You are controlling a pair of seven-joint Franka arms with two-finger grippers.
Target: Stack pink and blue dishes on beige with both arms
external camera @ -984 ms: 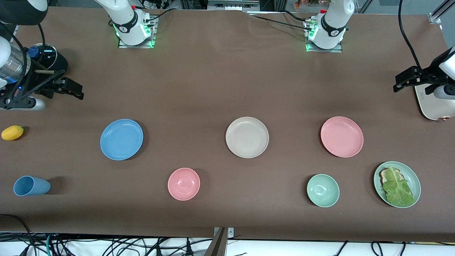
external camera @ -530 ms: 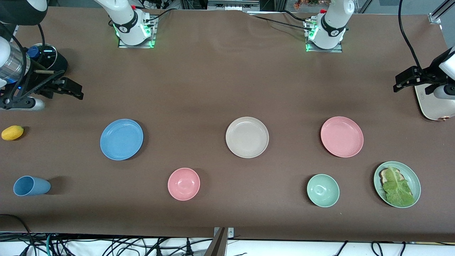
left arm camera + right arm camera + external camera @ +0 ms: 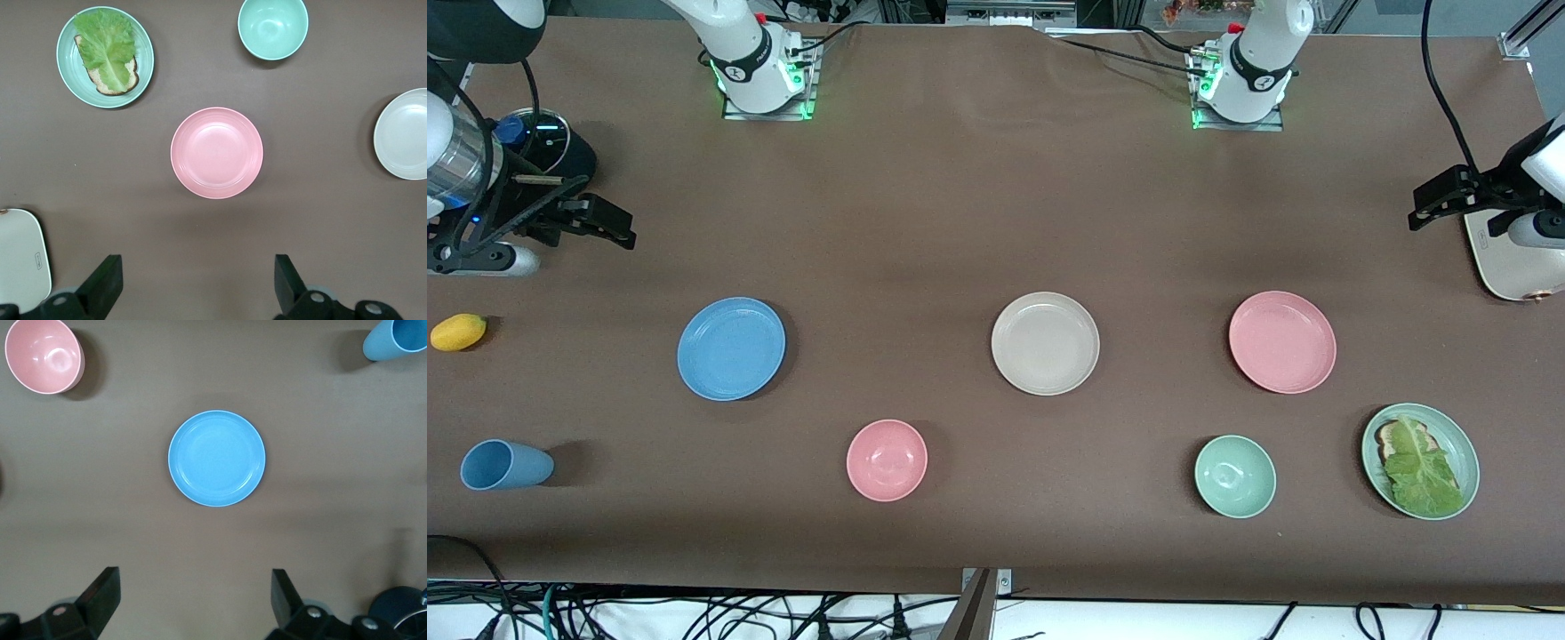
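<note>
Front row, nearest the camera: blue cup (image 3: 505, 465) lying at the right arm's end, pink bowl (image 3: 887, 460), green bowl (image 3: 1235, 476), and green plate with lettuce (image 3: 1420, 460) at the left arm's end (none of these are task items).

Next row back, all three task plates are sitting apart on the surface (image 3: 978, 213). Beige plate (image 3: 1045, 343) is sitting mid-row and bare. Blue plate (image 3: 731, 348) is lying at its 9 o'clock in the front view, well apart. Pink plate (image 3: 1282, 341) is lying at its 3 o'clock, also well apart. A lemon (image 3: 458, 332) is sitting at the right arm's edge.

Farther up, right end effector (image 3: 193, 600) is hovering over bare surface near the blue plate, fingers spread wide and holding nothing. Left end effector (image 3: 197, 283) is hovering near the pink plate, likewise wide and empty (a white appliance (image 3: 1507, 258) is sitting under that arm).

Progress: nothing is stacked yet. Both grasps, both carries and both placements onto beige are remaining, judging from the layout.
</note>
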